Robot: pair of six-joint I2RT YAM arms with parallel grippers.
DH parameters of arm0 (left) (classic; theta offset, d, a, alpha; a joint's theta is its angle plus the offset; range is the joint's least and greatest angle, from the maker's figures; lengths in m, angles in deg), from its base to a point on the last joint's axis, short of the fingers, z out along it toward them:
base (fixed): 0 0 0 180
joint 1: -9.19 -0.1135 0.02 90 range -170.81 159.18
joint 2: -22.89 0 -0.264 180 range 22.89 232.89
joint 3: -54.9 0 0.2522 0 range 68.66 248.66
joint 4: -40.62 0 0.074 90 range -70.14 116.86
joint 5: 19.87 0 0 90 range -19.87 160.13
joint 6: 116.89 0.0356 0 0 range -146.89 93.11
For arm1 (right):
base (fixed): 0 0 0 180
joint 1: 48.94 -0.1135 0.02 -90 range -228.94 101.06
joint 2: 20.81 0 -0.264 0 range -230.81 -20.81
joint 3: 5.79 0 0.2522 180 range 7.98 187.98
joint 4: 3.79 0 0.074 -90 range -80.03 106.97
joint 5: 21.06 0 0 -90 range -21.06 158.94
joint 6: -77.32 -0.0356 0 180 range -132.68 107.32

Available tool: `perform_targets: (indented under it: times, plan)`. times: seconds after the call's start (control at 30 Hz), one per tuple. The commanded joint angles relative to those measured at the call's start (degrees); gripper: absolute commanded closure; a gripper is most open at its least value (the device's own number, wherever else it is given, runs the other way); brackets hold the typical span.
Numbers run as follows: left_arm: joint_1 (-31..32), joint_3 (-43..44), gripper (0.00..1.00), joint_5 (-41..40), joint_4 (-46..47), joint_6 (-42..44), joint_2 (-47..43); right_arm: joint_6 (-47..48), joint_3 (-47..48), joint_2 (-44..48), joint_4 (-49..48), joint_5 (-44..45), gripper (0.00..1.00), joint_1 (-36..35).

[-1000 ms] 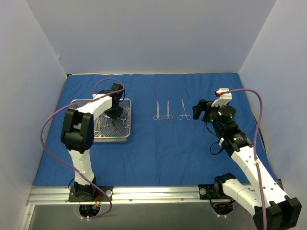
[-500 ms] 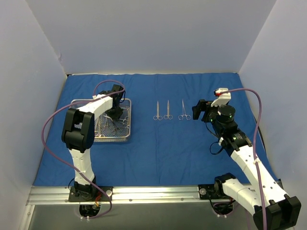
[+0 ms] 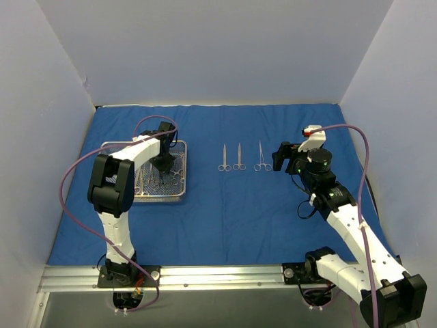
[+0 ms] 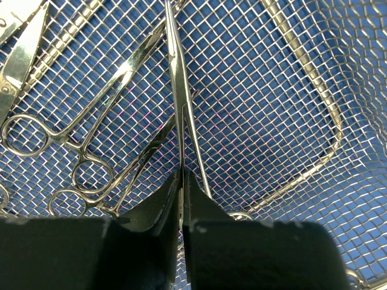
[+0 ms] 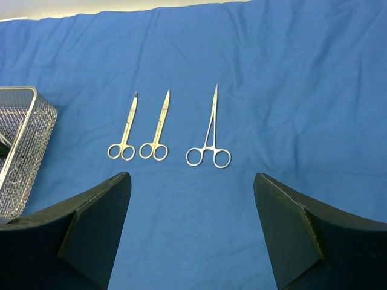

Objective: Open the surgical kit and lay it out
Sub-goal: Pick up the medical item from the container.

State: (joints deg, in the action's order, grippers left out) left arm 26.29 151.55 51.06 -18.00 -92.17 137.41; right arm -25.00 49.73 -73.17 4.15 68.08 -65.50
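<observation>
While your left jaws pinch a clamp [image 4: 179, 90] pointing ahead in the tray [image 4: 254, 90], likely for lifting, right jaws stand open, empty, three laid-out tools [image 5: 160, 124] ahead.

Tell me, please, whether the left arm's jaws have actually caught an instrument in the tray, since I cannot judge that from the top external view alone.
Observer: Yes. The left wrist view shows the left jaws closed on the shank of a slender instrument.
Operator: Is anything lying close enough to come up with it?
Observer: Possibly. A second ring-handled instrument lies right beside it on the mesh tray, its tip close to the gripped one.
Operator: And what are the right arm's jaws doing?
Observer: The right wrist view shows the right jaws wide open with nothing between them, above the blue cloth.
</observation>
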Motion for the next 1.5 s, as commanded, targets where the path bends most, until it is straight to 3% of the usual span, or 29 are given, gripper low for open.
perform_targets:
  times: [0.0,0.17,0.3,0.83,1.2,1.47]
  plan:
    - [-1.46,-1.68,0.89,0.52,3.55,3.04,-0.35,0.1,0.34,-0.2,-2.0,-0.89,0.22,-0.23]
    - [-2.51,-1.95,0.87,1.58,5.22,5.59,-0.26,0.19,0.43,-0.9,-1.91,-1.33,0.22,-0.23]
    - [-2.69,-0.72,0.97,1.14,4.87,8.93,-0.96,0.45,0.69,-0.99,-1.82,-1.95,0.22,-0.23]
    - [-2.86,8.86,0.98,-5.19,-4.96,22.29,-11.59,1.77,5.16,-5.91,-1.82,-14.59,0.22,-2.86]
    - [-1.02,6.41,0.98,0.6,-7.61,28.8,-20.2,-8.67,12.2,-19.88,-11.47,-21.19,0.25,-14.55]
    - [6.62,4.47,0.98,2.28,-9.1,30.03,-24.87,-14.75,20.64,-33.94,-14.3,-25.58,0.28,-21.59]
